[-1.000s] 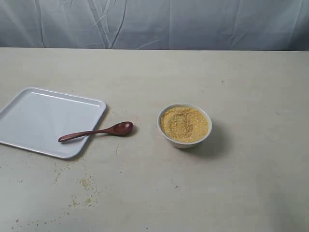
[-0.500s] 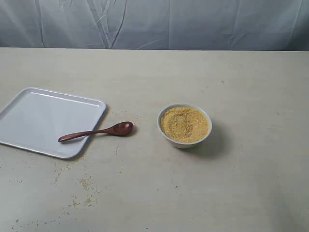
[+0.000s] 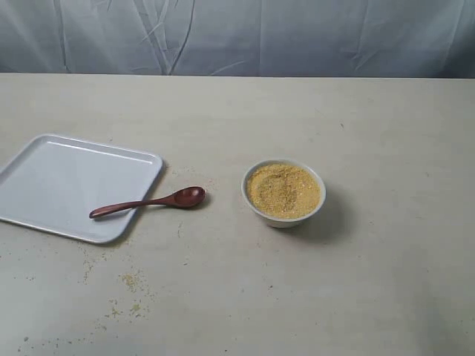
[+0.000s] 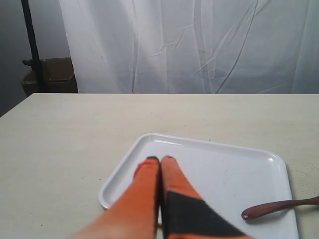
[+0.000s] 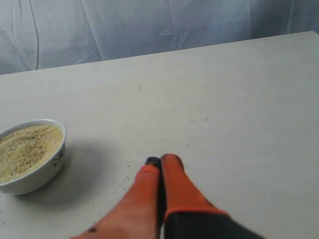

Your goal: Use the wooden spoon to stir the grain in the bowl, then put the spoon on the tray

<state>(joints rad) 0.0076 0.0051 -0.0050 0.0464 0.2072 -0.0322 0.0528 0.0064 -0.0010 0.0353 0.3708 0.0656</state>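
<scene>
Both the left pincer (image 4: 160,159) and right pincer (image 5: 160,161) are pressed together, empty; the wooden spoon (image 3: 148,202) straddles the tray (image 3: 67,178) rim.

Head of wooden spoon (image 4: 269,209) off-frame

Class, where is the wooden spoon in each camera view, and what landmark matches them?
Exterior view: wooden spoon left of centre, handle end over a corner of the tray.
Left wrist view: only its handle, resting on the tray.
Right wrist view: not in it.
Landmark: tray for the first two; bowl for exterior and right wrist.
</scene>
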